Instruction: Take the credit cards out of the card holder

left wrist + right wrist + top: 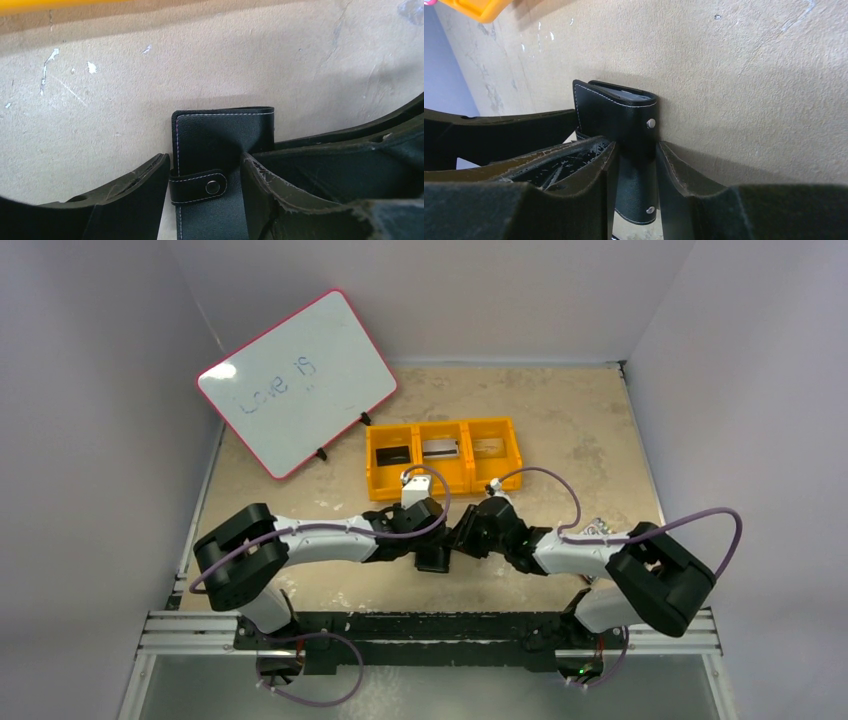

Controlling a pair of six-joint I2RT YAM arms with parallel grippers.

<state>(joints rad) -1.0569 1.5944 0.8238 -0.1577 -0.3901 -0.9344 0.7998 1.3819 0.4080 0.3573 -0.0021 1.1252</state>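
The card holder (220, 135) is a closed black wallet with its snap tab (200, 186) fastened. It sits between both grippers at the table's near middle (436, 560). My right gripper (635, 147) is shut on its thin edge, and grey sleeve edges show at the top (624, 94). My left gripper (205, 160) is partly open, with its fingers either side of the snap tab over the holder's face. Three credit cards lie in the orange tray (442, 480): one black (392, 453), one silvery-grey (440, 448), one tan (488, 446).
A pink-framed whiteboard (295, 380) leans at the back left. A small shiny object (597, 528) lies by the right arm. Grey walls close the table on three sides. The tray's corner shows in the right wrist view (479, 10).
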